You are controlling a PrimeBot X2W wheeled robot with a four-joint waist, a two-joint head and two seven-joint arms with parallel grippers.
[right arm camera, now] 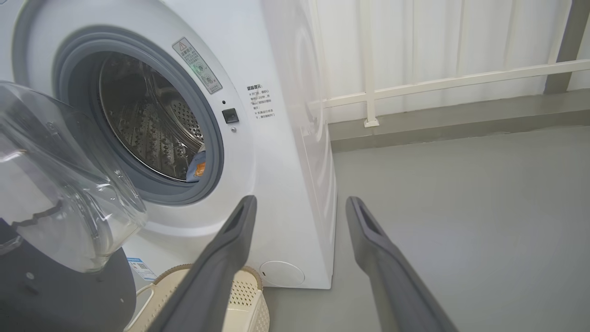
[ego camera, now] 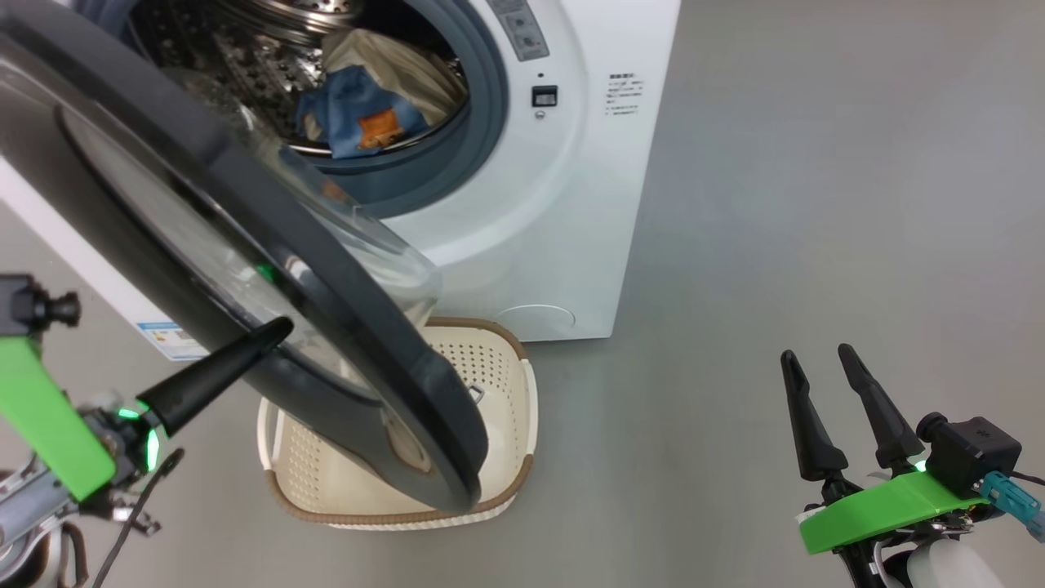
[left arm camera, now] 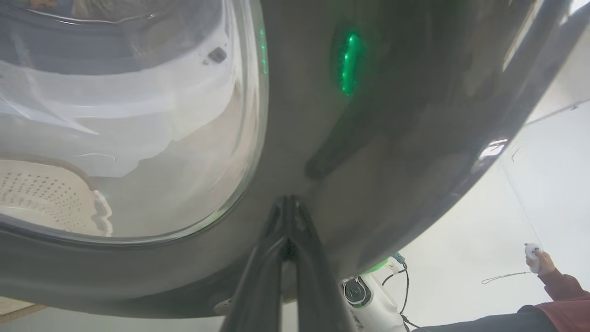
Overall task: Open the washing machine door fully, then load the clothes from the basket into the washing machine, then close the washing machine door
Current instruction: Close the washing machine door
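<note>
My left pincer (ego camera: 273, 331) is clenched on nothing, its tip right at the glossy black rim of the washing machine door (ego camera: 269, 220), at about 9 o'clock in the head view. I cannot tell whether it touches. My right pincer (ego camera: 816, 353) is released at 4 o'clock, well apart. The door stands partly open over the basket (ego camera: 498, 367) on the floor. The clothes (ego camera: 367, 114) lie inside the washing machine (ego camera: 563, 204), at 12 o'clock.
</note>
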